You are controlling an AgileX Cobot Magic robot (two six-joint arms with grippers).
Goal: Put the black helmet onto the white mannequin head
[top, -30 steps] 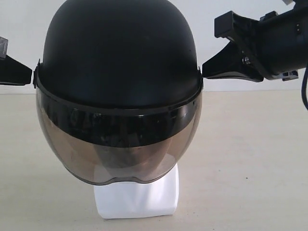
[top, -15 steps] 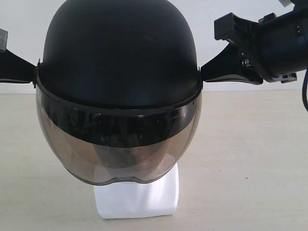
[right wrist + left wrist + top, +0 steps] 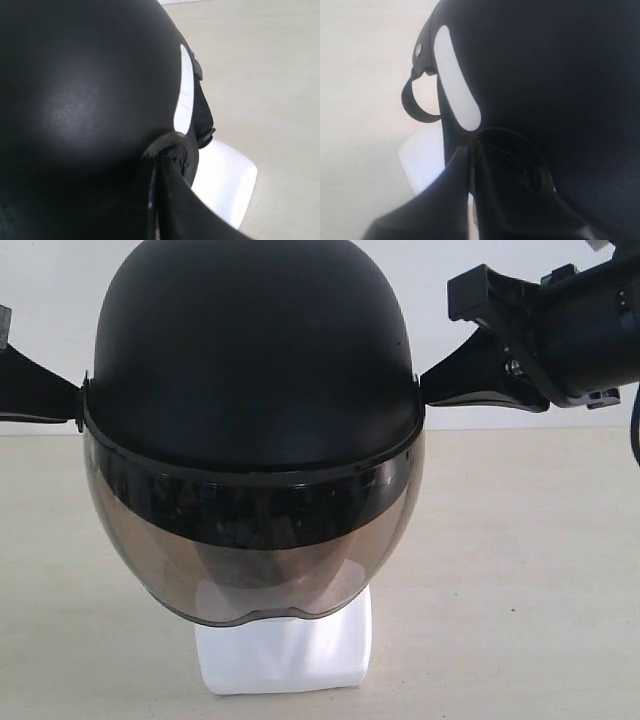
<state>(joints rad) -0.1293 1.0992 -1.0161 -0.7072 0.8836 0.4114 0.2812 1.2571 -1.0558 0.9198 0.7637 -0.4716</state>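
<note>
Item under inspection: the black helmet (image 3: 250, 350). It sits between the two grippers, its shell level with their fingertips, directly over the white mannequin head (image 3: 285, 655). Only the head's squarish base shows, below the grippers and under the smoky visor (image 3: 250, 540). The face is hidden behind the tint.

Left gripper (image 3: 70, 405): clenched on the helmet's lower rim at its side. Right gripper (image 3: 432, 388): likewise pinched onto the rim at the opposite side. Both are grasping the helmet.

Step in hand, by judgement: final seating of the helmet onto the head. The helmet appears lowered over the crown, but whether it rests fully cannot be told.

Next move, by judgement: confirm that the helmet is bearing on the head, then free both rims evenly and draw the grippers outward, so that neither side tips the shell.

Views compared: the exterior view alone shows the visor and both arms. The left wrist view shows the clamp on the rim and a looped strap (image 3: 415, 107) beyond the fingertips. The right wrist view shows webbing (image 3: 201, 117) hanging just past its fingertips, above the base.
</note>
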